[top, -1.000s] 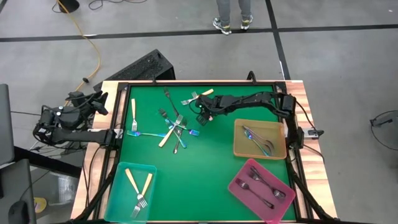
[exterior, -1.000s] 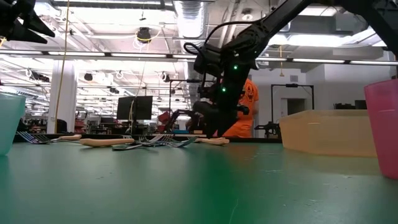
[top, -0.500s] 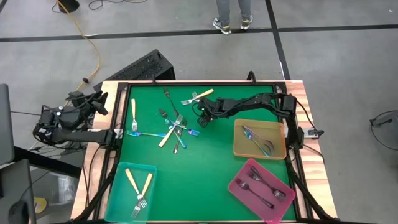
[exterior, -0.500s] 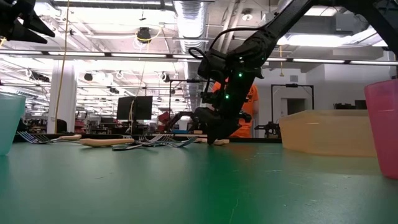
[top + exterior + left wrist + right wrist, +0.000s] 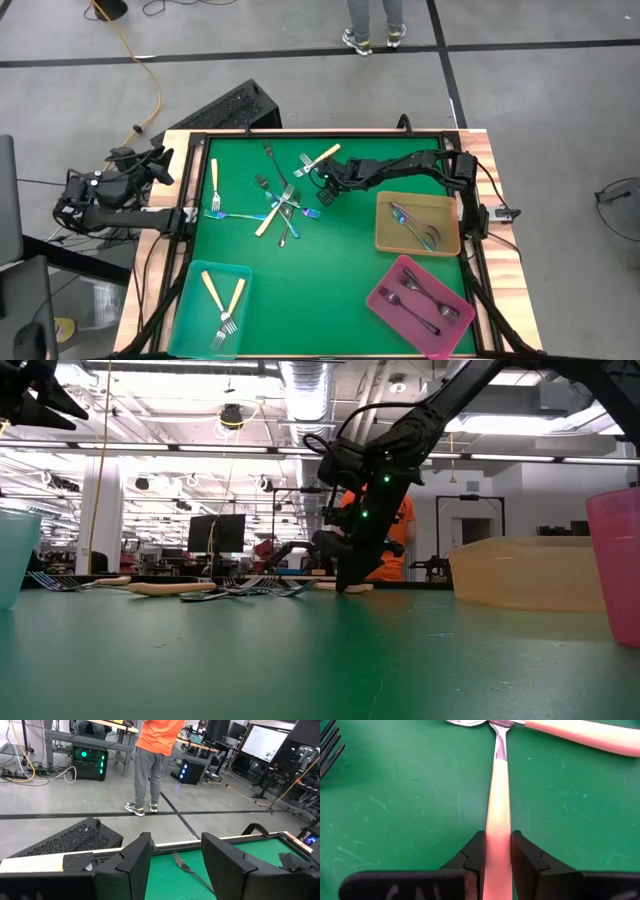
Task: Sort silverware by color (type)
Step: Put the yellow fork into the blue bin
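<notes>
A: Fork [image 5: 499,822], cream-handled, lying flat on the green desk [image 5: 395,820] near its far edge, beside a second cream-handled fork [image 5: 580,735] whose head crosses close to its tines. Right claw [image 5: 496,852] is down on the handle, one finger each side, pads [image 5: 476,851] touching it; I read that as clamped on the handle.

B: Agreed. High view puts the right claw [image 5: 325,182] just right of the mixed heap [image 5: 282,205] of dark, iridescent and cream forks. Grip sits low on the handle, away from the tines.

A: Judgement for the lift: rise straight up first, slowly, so the tines clear the neighbouring fork's head without dragging it. Grip well off the balance point may let the fork droop or swivel, so keep the wrist level.

B: Destination by colour should be the teal tray [image 5: 190,300], near left corner, already holding two cream forks [image 5: 222,300]. Carry high over the heap. Tan tray [image 5: 385,232] has iridescent pieces, pink tray [image 5: 385,305] dark ones.

A: Left claw [image 5: 175,865] parked off the desk's left edge, fingers partly open, holding nothing.
</notes>
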Robot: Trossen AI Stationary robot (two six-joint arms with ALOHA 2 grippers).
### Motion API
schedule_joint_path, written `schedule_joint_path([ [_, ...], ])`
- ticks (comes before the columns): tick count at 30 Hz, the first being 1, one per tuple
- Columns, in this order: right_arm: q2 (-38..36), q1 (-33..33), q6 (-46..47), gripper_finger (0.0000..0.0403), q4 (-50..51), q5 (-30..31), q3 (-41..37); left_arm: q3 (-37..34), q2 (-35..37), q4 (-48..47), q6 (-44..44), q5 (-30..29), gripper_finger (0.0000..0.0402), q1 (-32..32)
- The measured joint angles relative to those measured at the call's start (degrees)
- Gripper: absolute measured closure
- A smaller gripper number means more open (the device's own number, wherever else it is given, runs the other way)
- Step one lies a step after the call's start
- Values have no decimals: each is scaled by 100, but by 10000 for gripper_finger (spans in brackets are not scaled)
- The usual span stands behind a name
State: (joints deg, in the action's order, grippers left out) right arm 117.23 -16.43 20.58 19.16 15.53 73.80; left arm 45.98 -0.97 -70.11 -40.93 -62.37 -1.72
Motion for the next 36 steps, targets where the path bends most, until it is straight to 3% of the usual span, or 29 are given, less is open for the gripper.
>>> schedule_joint_path([
  [15, 27, 456, 37, 310, -120, -40, 90, -1, 0, 0, 0, 0, 243, 0],
  [36, 37, 1184, -160, 308, -198, -107, 1095, -1, 0, 0, 0, 0, 243, 0],
])
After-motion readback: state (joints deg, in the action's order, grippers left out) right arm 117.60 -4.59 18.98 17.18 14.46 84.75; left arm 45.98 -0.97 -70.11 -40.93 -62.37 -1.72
